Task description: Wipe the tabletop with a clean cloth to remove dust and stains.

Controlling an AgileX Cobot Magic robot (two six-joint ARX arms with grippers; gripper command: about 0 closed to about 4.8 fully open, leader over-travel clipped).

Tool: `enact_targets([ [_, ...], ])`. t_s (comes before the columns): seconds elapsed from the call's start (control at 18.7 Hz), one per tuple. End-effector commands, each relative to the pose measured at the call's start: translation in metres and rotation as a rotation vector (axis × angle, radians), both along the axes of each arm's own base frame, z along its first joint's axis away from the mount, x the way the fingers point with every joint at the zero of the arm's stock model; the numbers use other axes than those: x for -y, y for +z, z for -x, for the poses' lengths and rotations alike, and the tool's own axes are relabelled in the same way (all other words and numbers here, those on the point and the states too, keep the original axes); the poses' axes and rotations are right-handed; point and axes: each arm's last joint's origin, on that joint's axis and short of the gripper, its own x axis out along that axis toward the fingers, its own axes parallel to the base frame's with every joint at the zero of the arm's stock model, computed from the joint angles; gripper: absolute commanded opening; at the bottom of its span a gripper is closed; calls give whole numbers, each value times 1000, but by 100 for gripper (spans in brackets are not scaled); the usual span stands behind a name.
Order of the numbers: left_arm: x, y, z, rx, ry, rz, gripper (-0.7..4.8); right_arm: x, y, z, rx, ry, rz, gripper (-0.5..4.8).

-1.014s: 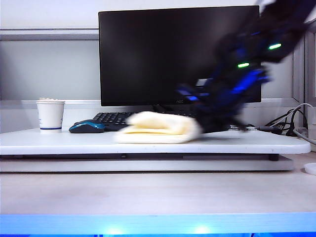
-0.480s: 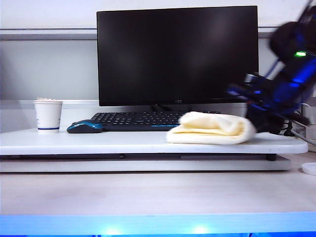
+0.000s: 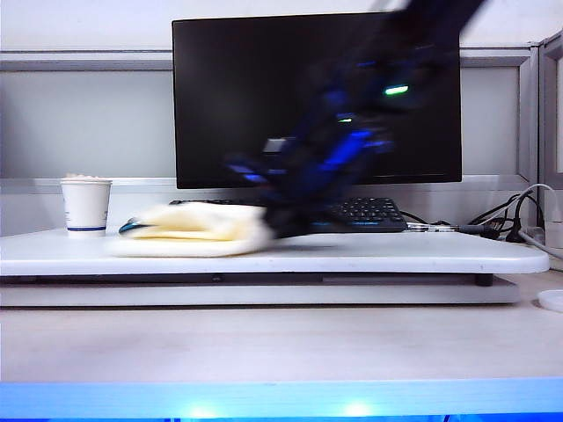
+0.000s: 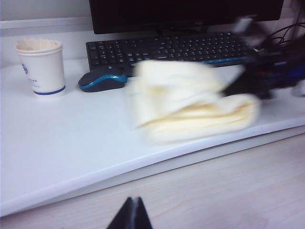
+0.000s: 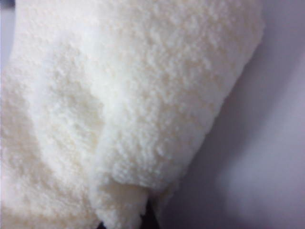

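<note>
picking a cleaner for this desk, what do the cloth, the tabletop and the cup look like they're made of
The cloth: soft, fluffy cream terry or microfibre, with a nubbly pile; the right hand grips it, the left hand hangs shut off the board.
The tabletop: smooth white-grey board with a slight sheen, likely laminate or painted wood.
The cup: matte white with a blue band, probably paper.

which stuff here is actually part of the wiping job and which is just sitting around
In the job:
- cloth, gripped by the right end effector
- tabletop, being wiped

Lying about:
- paper cup
- mouse, just behind the cloth
- keyboard
- monitor
- left end effector, shut, holding nothing, off the board
</note>
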Motion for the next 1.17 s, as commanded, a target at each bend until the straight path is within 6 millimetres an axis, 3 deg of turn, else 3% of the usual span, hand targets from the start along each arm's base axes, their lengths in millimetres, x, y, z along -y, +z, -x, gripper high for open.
enact_targets([
  [0.05, 0, 1, 0, 11, -2, 10, -5, -26, -9, 6, -73, 51, 9, -9],
  [0.21, 0, 2, 0, 12, -1, 10, -5, -18, -14, 6, -117, -8, 66, -9],
  [0.37, 0, 2, 0, 15, -1, 10, -5, 12, -19, -5, -176, -44, 134, -9],
  [0.59, 0, 3, 0, 20, 0, 10, -5, 57, -1, -11, -148, -92, 170, -9],
  [0.75, 0, 3, 0, 20, 3, 10, -5, 98, 10, 4, -126, -141, 193, -9],
  [1.01, 0, 3, 0, 20, 7, 10, -5, 185, 6, 51, -140, -292, 219, -9],
  [1.17, 0, 2, 0, 19, 7, 10, -5, 199, 13, 57, -105, -294, 247, -9],
])
